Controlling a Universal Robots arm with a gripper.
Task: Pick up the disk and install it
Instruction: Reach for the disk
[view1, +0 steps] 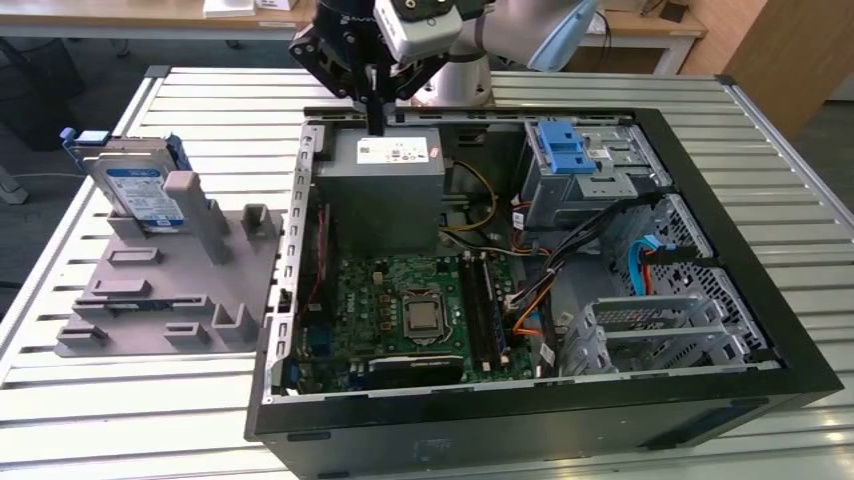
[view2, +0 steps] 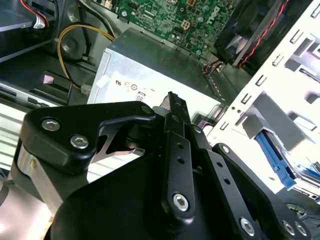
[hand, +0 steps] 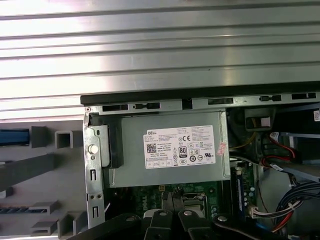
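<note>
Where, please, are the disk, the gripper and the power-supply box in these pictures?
disk (view1: 142, 196), exterior view, on its blue-and-white label.
gripper (view1: 376, 127), exterior view, midway between its fingertips.
power-supply box (hand: 180, 147), first wrist view, on its white sticker.

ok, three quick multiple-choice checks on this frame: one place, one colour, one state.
1. Where is the disk?
A. upright in the grey fixture beside the case
B. flat on the motherboard
C. lying on the table

2. What colour is the latch on the drive bay?
A. red
B. blue
C. yellow

3. The gripper is:
A. shut on the disk
B. shut and empty, above the power supply
C. open around the latch

Answers:
1. A: the disk stands on edge in the fixture at the exterior view's left.
2. B: the plastic piece atop the bay is blue.
3. B: the fingers meet with nothing between them, over the grey box.
</note>
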